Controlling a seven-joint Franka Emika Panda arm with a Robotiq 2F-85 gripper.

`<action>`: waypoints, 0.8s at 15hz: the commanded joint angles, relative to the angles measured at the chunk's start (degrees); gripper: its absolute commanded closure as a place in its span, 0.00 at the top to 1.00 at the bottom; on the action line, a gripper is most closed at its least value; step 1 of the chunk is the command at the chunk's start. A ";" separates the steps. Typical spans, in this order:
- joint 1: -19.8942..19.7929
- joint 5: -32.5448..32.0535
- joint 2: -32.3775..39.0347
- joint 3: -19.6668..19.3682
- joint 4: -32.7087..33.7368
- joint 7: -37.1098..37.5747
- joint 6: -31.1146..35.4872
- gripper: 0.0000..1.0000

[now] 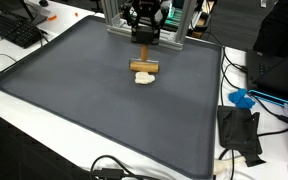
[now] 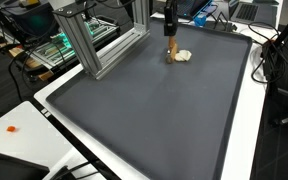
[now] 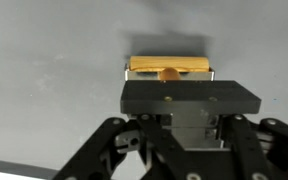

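My gripper (image 1: 142, 36) hangs over the far part of the dark grey mat (image 1: 84, 110), close to the aluminium frame. It is shut on the upright handle of a T-shaped wooden tool (image 1: 144, 67), whose crossbar sits low at the mat. A small cream lump (image 1: 144, 79) lies right against the crossbar on the mat. In the other exterior view the gripper (image 2: 170, 30) holds the tool (image 2: 171, 50) upright, with the cream lump (image 2: 185, 56) beside it. In the wrist view the jaws (image 3: 189, 128) are together and the wooden crossbar (image 3: 169, 66) shows beyond them.
An aluminium frame (image 2: 84, 45) stands at the mat's far edge behind the gripper. A keyboard (image 1: 19, 30) lies off one corner. A blue object (image 1: 242, 98), a black pouch (image 1: 239, 130) and cables (image 1: 119, 168) sit along the white table edge.
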 commanded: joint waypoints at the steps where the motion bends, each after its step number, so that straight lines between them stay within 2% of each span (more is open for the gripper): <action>1: 0.21 1.85 0.18 0.19 -1.52 -3.90 3.31 0.28; 7: 0.34 5.21 -0.02 0.67 -1.48 -9.56 5.62 0.28; 12: 0.30 5.54 -1.20 0.84 -1.08 -12.41 5.07 0.28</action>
